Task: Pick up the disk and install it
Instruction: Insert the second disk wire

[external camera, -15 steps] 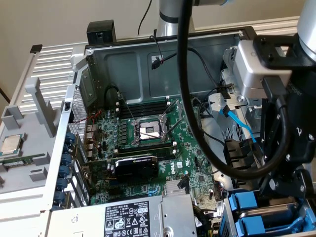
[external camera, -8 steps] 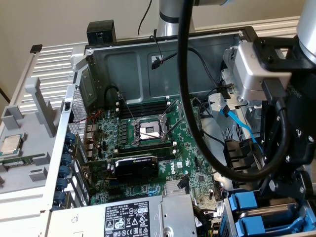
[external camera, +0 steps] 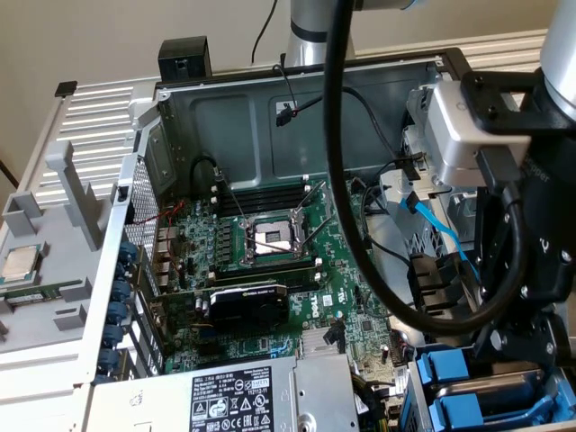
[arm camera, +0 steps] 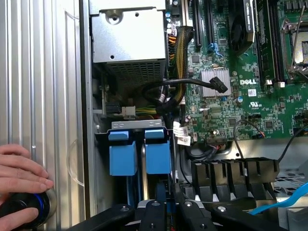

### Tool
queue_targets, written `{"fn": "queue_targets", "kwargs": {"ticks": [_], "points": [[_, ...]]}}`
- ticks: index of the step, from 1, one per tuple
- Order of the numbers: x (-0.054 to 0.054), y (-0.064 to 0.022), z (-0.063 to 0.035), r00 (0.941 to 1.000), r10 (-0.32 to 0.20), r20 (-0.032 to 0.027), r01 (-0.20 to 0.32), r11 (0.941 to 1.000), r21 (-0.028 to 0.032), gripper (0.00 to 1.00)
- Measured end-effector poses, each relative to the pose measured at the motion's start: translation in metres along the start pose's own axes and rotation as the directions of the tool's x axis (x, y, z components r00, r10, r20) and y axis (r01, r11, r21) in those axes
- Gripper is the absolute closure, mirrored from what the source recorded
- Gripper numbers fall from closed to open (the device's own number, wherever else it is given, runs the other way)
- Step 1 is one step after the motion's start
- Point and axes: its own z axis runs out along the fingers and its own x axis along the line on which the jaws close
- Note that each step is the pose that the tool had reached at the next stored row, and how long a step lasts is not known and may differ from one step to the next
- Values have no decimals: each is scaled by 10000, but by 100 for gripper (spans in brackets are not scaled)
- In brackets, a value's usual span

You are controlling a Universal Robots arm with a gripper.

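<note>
Disk (arm camera: 139,156) — bright blue plastic carrier tabs, blocky and smooth — sits upright in the drive bay beside the green motherboard (arm camera: 240,86). Black end effector (arm camera: 167,211) directly over it, fingers nearly closed, not holding the carrier.

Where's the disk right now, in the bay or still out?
The disk sits in the drive bay at the exterior view's lower right, under the arm, right of the motherboard. In the wrist view its blue carrier stands upright just ahead of the tool.
</note>
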Motion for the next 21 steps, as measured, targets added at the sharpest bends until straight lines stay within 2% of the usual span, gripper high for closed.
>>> {"fn": "queue_targets", "kwargs": {"ticks": [21], "points": [[2, -11, 16, 10000, 1, 0, -1, 10000, 4, 84]]}}
